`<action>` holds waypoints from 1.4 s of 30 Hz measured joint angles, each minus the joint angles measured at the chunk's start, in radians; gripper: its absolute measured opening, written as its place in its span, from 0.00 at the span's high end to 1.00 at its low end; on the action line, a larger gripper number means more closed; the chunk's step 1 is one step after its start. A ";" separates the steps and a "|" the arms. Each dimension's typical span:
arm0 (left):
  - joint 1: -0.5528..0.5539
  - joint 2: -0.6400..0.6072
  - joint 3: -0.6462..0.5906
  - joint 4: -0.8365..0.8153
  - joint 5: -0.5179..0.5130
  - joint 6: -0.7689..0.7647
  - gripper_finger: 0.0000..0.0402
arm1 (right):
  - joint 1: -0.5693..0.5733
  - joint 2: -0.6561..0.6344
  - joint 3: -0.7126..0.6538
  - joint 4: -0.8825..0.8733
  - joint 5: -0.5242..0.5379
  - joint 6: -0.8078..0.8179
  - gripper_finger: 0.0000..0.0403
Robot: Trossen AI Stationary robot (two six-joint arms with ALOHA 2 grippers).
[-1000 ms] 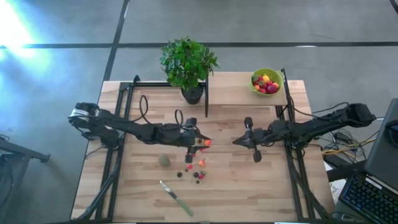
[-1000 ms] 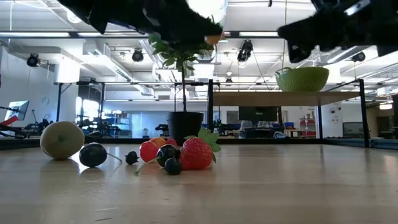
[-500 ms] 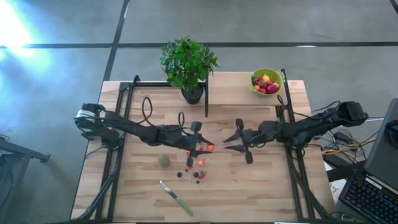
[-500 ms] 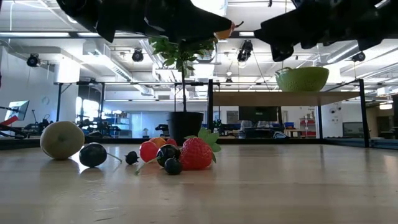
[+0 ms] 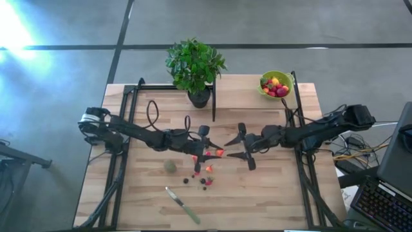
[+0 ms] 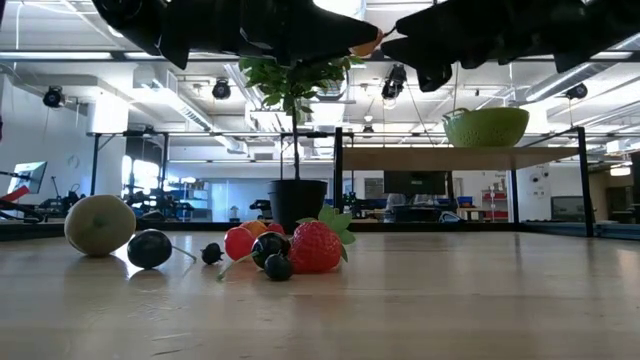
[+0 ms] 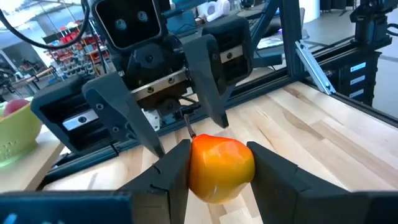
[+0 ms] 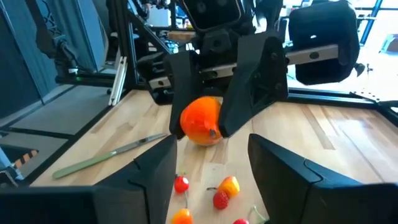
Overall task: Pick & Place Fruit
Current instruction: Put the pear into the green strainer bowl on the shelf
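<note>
My left gripper (image 5: 214,153) is shut on an orange-red fruit (image 7: 221,167) with a short stem, held above the table's middle. My right gripper (image 5: 230,149) faces it from the right, open, with its fingertips just short of the fruit (image 8: 200,120). On the wood below lie loose fruits: a strawberry (image 6: 315,247), small red and dark berries (image 5: 203,175) and a dull-green ball (image 5: 170,166). A lime-green bowl (image 5: 265,93) holding more fruit stands at the far right. My left gripper pinches the fruit's two opposite sides (image 7: 194,171) between its two fingers (image 7: 273,177). The fingers lie level and point toward the table's right. The fruit is lifted clear of the table, with its stem (image 7: 188,127) toward my right gripper.
A potted plant (image 5: 195,64) stands at the far middle beside a black upright frame (image 5: 213,103). A green-handled knife (image 5: 183,205) lies near the front edge. Black rails (image 5: 302,167) run along the table's left and right sides.
My right gripper has gone toward the table's left, up to the held fruit, and has opened from shut. My left gripper has rolled a little with the fruit, which stays lifted clear.
</note>
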State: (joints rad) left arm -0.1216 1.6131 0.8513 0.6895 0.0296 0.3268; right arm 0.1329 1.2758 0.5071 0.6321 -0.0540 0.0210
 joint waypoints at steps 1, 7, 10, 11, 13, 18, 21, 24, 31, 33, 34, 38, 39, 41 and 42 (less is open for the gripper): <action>0.001 0.000 0.000 0.004 0.000 0.003 0.63 | 0.000 0.006 0.006 0.002 0.001 -0.002 0.53; 0.002 0.000 0.000 0.007 0.000 0.004 0.63 | 0.000 0.035 0.039 0.003 0.001 -0.016 0.60; 0.002 0.000 0.000 0.007 0.001 0.004 0.63 | 0.000 0.044 0.041 -0.003 0.001 -0.020 0.66; 0.002 0.000 0.000 0.006 0.001 0.004 0.63 | 0.000 0.043 0.041 -0.008 0.000 -0.017 0.68; 0.001 0.000 -0.001 0.005 0.001 0.004 0.63 | 0.000 0.035 0.040 -0.032 0.000 -0.018 0.71; 0.001 0.000 -0.001 0.003 0.002 0.003 0.63 | 0.000 0.009 0.040 -0.037 -0.001 -0.021 0.81; 0.001 0.000 -0.002 0.002 0.002 0.003 0.63 | 0.000 0.007 0.040 -0.044 -0.002 -0.020 0.85; 0.002 0.000 -0.002 0.001 0.001 0.003 0.63 | 0.000 0.008 0.040 -0.045 -0.002 -0.014 0.89; 0.002 0.000 -0.002 0.000 0.001 0.003 0.63 | 0.000 0.007 0.040 -0.046 -0.002 -0.025 0.97; 0.002 0.000 -0.002 -0.001 0.001 0.003 0.63 | 0.000 0.007 0.040 -0.046 -0.002 -0.024 0.97; 0.002 0.000 -0.002 -0.001 0.000 0.000 0.63 | 0.000 0.007 0.040 -0.046 -0.002 -0.024 0.98; 0.001 0.000 -0.002 -0.001 -0.003 -0.030 0.62 | 0.000 0.007 0.040 -0.046 -0.002 -0.023 0.98; 0.001 0.000 -0.002 -0.001 -0.008 -0.031 0.61 | 0.000 0.007 0.040 -0.046 -0.001 -0.023 0.98; 0.001 0.000 -0.002 -0.001 -0.013 -0.032 0.58 | 0.000 0.007 0.040 -0.046 -0.001 -0.021 0.98; 0.001 0.000 -0.002 -0.001 -0.015 -0.032 0.55 | 0.000 0.007 0.040 -0.046 -0.001 -0.021 0.98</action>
State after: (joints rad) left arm -0.1207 1.6131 0.8490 0.6884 0.0150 0.2947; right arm 0.1326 1.2831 0.5468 0.5858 -0.0551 0.0005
